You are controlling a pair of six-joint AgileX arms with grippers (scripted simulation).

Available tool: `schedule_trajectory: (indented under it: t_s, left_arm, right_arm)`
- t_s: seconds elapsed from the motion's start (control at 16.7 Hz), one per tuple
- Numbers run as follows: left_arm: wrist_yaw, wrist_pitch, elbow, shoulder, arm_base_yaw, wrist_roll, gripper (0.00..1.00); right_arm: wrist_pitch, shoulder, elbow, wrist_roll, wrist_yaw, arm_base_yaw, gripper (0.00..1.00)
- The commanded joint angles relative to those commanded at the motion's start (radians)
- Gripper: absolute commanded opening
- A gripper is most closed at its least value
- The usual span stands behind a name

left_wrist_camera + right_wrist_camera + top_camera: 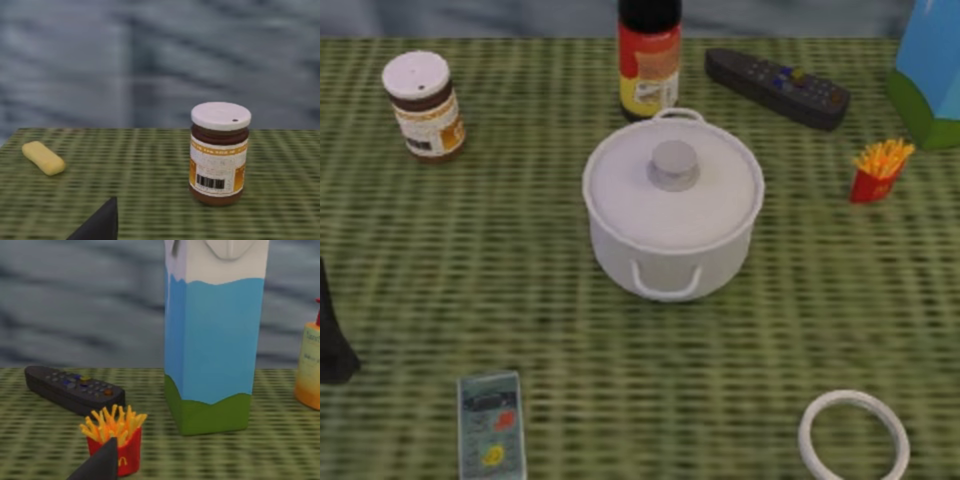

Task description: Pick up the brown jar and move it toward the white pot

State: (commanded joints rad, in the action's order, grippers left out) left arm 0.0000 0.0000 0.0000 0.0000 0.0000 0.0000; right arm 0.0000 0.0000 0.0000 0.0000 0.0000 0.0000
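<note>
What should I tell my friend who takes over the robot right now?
Left claw: at the table's left edge, away from the jar, holding nothing.
Right arm: not seen in the top view.
Brown jar: upright at the far left, untouched.
White pot: in the middle, lid on, with the dark bottle just behind it.
Done: nothing yet.
Left: grab the jar, lift it and carry it toward the pot.

The left arm [334, 335] is being seen only as a dark shape at the table's left edge in the top view. One dark fingertip [100, 224] is being shown low in the left wrist view, another fingertip [100, 462] in the right wrist view.
</note>
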Motion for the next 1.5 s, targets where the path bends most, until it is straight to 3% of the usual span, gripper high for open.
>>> schedule_trajectory:
  t_s: [0.3,0.6,1.14,1.5]
  left_arm:
    - [0.007,-0.024,0.042,0.039,-0.001,0.007,1.0]
    - [0.044,-0.151,0.254,0.254,-0.016,0.043,1.0]
    - [0.131,-0.576,0.913,1.005,-0.049,0.152,1.0]
    - [0.157,-0.894,1.455,1.618,-0.054,0.233,1.0]
  right_arm:
    - [0.0,0.0,0.0,0.0,0.0,0.0,1.0]
    - [0.0,0.0,0.0,0.0,0.0,0.0,1.0]
    - [0.0,0.0,0.0,0.0,0.0,0.0,1.0]
    - [0.0,0.0,0.0,0.0,0.0,0.0,1.0]
